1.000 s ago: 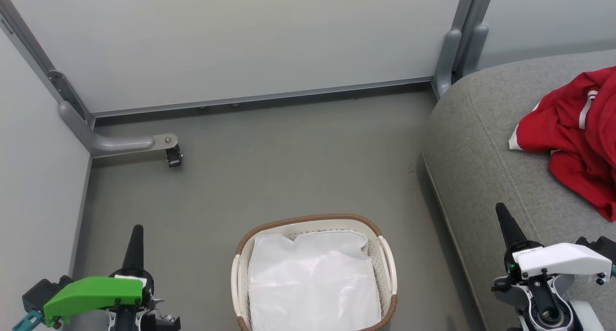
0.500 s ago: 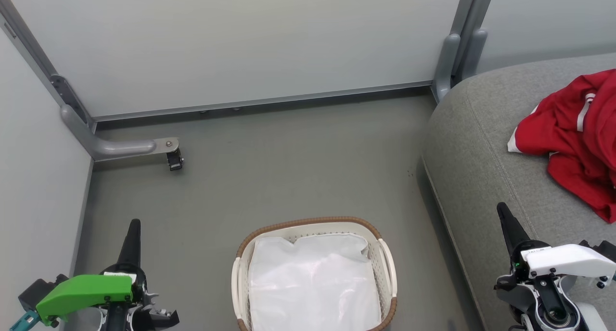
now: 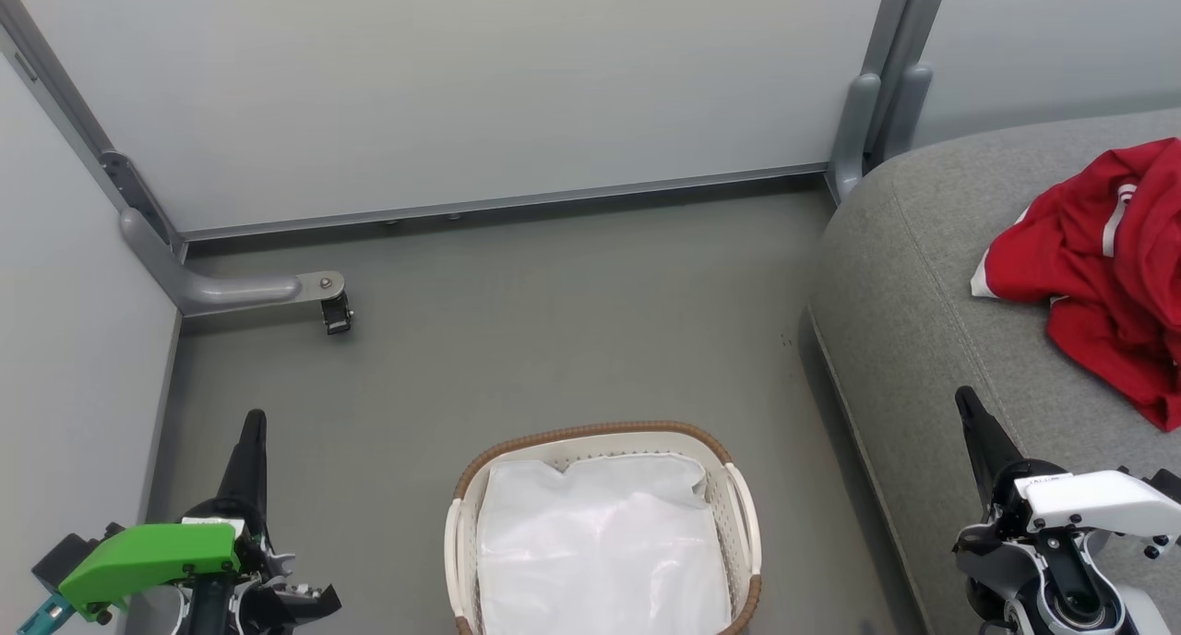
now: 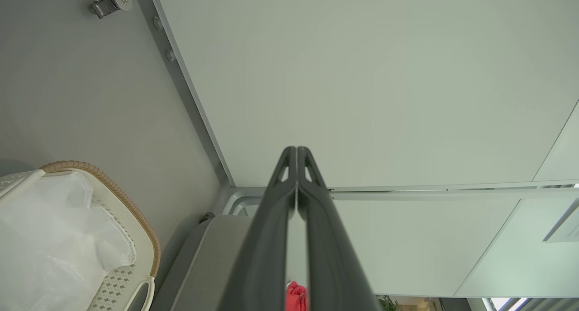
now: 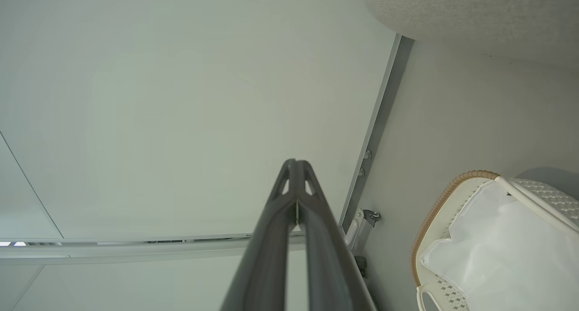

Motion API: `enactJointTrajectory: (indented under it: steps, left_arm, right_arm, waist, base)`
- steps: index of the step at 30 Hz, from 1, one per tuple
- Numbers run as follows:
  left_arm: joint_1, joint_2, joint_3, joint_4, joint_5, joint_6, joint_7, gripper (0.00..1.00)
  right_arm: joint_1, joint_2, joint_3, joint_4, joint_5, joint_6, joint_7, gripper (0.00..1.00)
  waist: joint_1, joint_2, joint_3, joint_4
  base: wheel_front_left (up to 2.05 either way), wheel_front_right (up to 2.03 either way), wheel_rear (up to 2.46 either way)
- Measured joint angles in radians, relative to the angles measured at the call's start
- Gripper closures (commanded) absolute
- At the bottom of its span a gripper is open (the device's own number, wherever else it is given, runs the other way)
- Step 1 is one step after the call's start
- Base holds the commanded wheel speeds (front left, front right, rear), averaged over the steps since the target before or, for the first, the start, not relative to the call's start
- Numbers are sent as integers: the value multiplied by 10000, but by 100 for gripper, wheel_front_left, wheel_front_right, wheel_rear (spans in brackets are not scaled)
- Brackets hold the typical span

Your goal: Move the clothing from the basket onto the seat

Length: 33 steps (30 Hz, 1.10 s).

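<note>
Apparently the clothing [image 3: 1107,266] already lies on the seat [image 3: 923,275] and the basket [image 3: 590,429] holds just its liner [image 3: 600,543], so the left pincer [image 3: 254,420] and the right pincer [image 3: 965,397] rest pressed together, empty.

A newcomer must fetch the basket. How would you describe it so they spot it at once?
Find the large grey seat on the robot's right; the basket stands on the floor just left of it. Small, oval, white perforated plastic, it alone has a brown woven rim and holds a white sheet.
</note>
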Motion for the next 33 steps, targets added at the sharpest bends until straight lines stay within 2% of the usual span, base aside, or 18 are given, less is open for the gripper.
enactJointTrajectory:
  steps: [12, 33]
  left_arm:
    - [-96, 4, 109, -73, -740, -67, 178, 100]
    - [-98, 4, 113, -77, -742, -69, 178, 100]
  right_arm:
    - [35, 27, -105, -77, 729, 0, 190, 100]
    - [37, 29, -111, -81, 731, 0, 190, 100]
  waist:
    - [0, 0, -96, -1]
    - [0, 0, -96, -1]
  base:
    - [0, 0, 0]
    - [0, 0, 0]
